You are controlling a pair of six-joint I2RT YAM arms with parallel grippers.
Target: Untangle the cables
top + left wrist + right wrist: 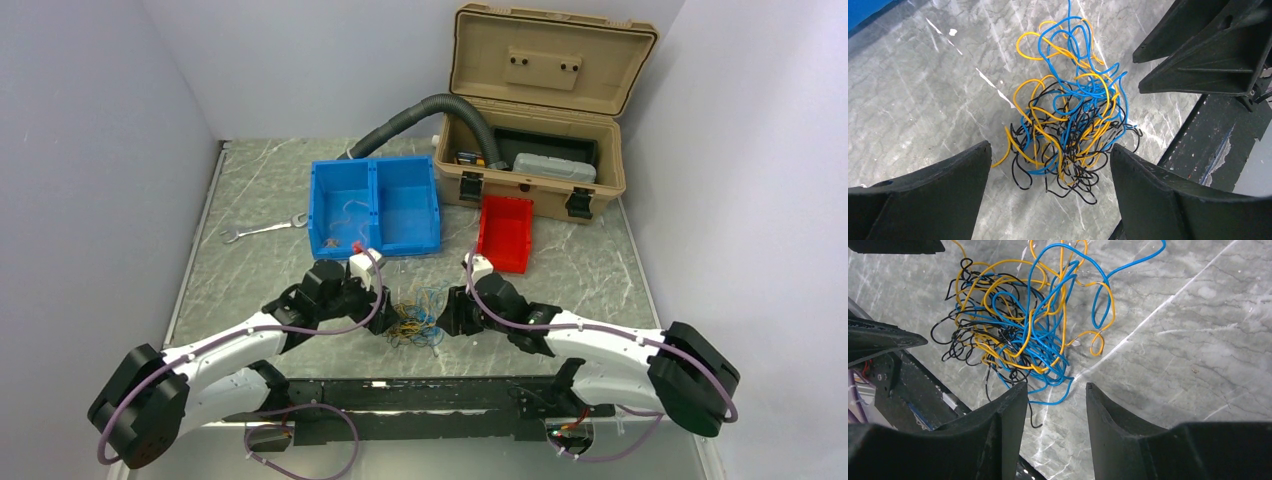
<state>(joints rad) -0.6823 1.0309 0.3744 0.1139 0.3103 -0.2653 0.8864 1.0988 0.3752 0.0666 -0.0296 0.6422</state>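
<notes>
Down at the near edge, both arms reach in toward the middle of the grey marbled worktop point(600, 275), and the cables point(415, 322) sit right between them, a loose knot of yellow, blue and black wire lying flat on the stone. The left pincer point(1050, 146) is spread wide, its two black fingers either side of the near end of the tangle, nothing pinched. Opposite, the right pincer point(1055, 387) is parted more narrowly, tips just short of the heap, with one blue loop lying on the worktop below the gap; it grips nothing either.

Moving back, there's a blue two-compartment bin point(375, 205) just beyond the left wrist. Its left compartment holds a few small bits and a faint whitish strand, too small to name. A wrench point(265, 230) lies on the worktop to the left of it. To the right stands a small red bin point(507, 232), open-topped, touching the front of the tan toolbox point(540, 190).

That toolbox has its lid standing upright. Inside: a grey case point(553, 167), a black tray behind it, and something yellow and black at the left end. A grey corrugated hose point(420, 112) arches from behind the blue bin over the toolbox rim.
</notes>
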